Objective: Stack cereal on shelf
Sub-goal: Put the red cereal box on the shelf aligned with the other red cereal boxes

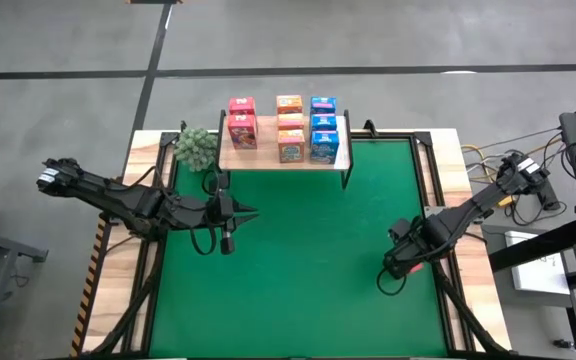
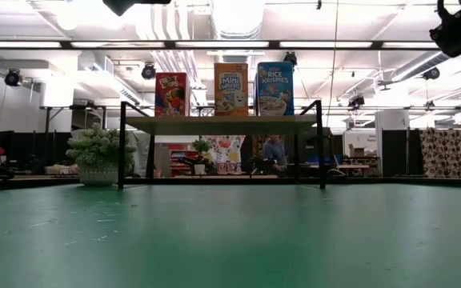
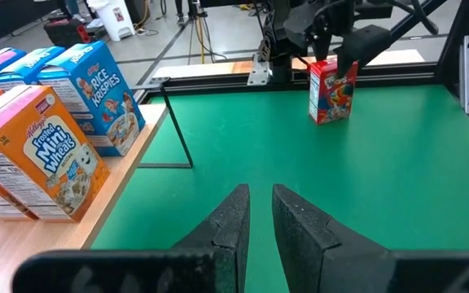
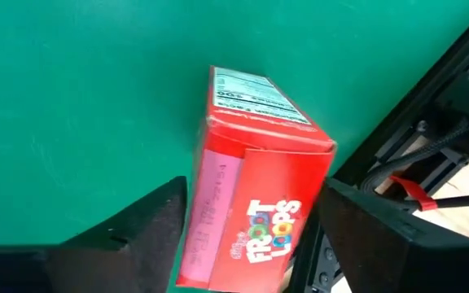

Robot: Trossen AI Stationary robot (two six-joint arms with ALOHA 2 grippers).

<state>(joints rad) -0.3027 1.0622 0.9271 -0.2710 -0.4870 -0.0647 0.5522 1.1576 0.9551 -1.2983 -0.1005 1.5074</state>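
Green mat [image 1: 298, 250] spread wide under both arms. Wooden shelf [image 1: 268, 160] at the far edge, carrying eight cereal boxes [image 1: 289, 128], rear rows hidden from the low view. Ninth, a red Froot Loops box [image 4: 255, 203], upright on the mat, half lost beneath the right gripper [image 4: 247, 220]: fingers spread either side, contact seemingly none. Left gripper [image 3: 259, 216] nearly closed, empty.
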